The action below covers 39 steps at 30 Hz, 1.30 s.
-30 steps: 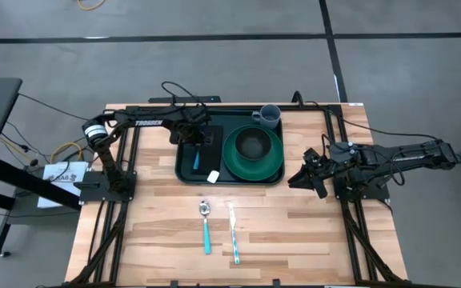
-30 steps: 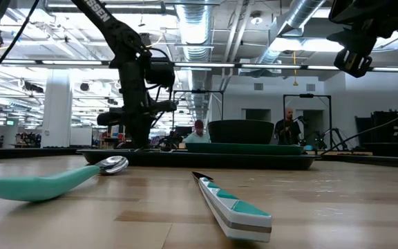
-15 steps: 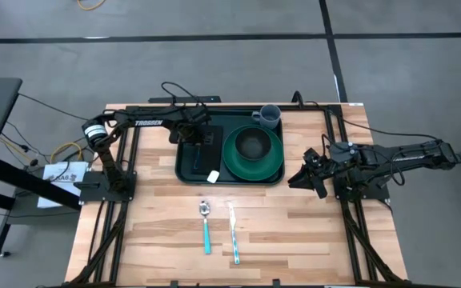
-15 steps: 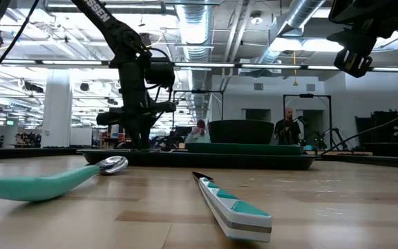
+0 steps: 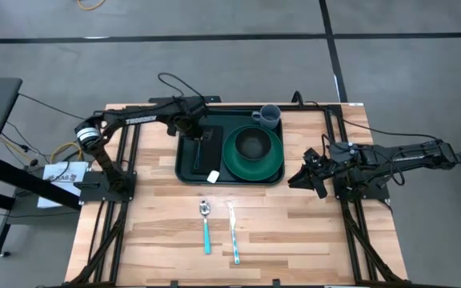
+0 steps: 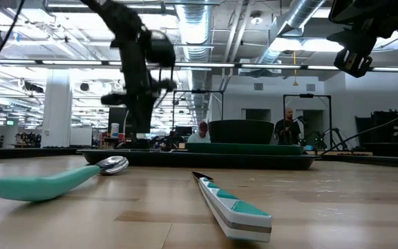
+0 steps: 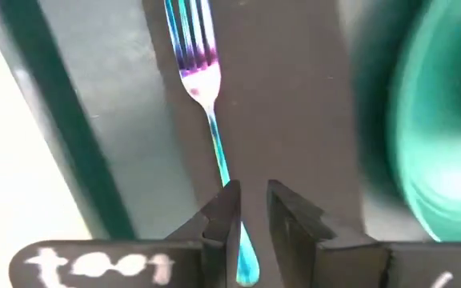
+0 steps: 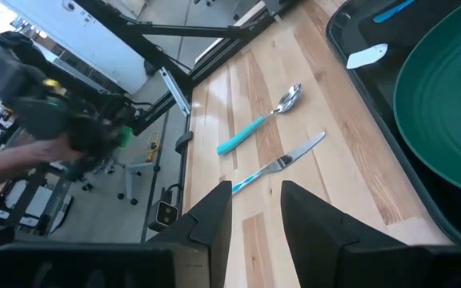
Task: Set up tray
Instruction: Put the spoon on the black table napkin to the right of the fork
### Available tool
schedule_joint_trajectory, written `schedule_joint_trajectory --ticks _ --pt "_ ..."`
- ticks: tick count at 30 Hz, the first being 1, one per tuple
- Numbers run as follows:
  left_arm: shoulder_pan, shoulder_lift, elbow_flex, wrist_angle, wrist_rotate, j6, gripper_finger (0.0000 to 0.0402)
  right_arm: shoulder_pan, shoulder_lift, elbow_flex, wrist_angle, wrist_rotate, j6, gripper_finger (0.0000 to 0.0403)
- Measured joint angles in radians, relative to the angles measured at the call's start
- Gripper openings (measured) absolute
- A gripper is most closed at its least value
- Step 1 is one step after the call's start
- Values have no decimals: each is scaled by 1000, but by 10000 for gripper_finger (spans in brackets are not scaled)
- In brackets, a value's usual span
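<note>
The dark green tray (image 5: 184, 178) lies at the table's far middle and carries a round green plate (image 5: 234, 162) with a dark bowl (image 5: 252, 144), a grey cup (image 5: 269, 117) and a flat black rectangle (image 7: 294, 104). A fork (image 7: 206, 104) with shiny tines and a teal handle lies flat on that rectangle. My left gripper (image 7: 250, 190) hovers over the fork's neck, narrowly open, fingers either side of the handle. My right gripper (image 8: 256, 196) hangs open, raised off the table right of the tray (image 8: 350, 40).
A teal-handled spoon (image 5: 206, 225) and a teal-handled knife (image 5: 233, 232) lie on the bare wood near the tray's front edge. A small white tag (image 5: 213, 176) sits in the tray's near-left part. Black frame rails run along both sides of the table. People stand in the room behind.
My left gripper has risen straight up from the tray's left part. The fork has stayed on the black rectangle. My right arm has kept still.
</note>
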Motion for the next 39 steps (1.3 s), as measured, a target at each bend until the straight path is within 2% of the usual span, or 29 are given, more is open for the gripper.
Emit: schedule_joint_trajectory --ticks 4,8,15,19,23,29,39 --pt "-70 -71 92 -111 17 -1 48 0 0 0 0 0 0 102" --pt "-216 -146 121 -138 26 -114 49 0 0 0 -17 0 0 102" --pt "-555 -183 121 -234 -35 -437 66 0 0 0 -123 0 0 102" --pt "-734 -156 109 -242 -59 -659 88 0 0 0 -143 0 -2 102" --pt "-865 -117 110 -211 -122 -856 115 0 0 0 -138 0 -6 102" --pt "-938 -22 110 -150 -158 -1064 152 0 1 0 -131 0 -7 102" --pt "-936 158 110 9 -74 -1080 165 0 1 0 -130 -1 5 102"
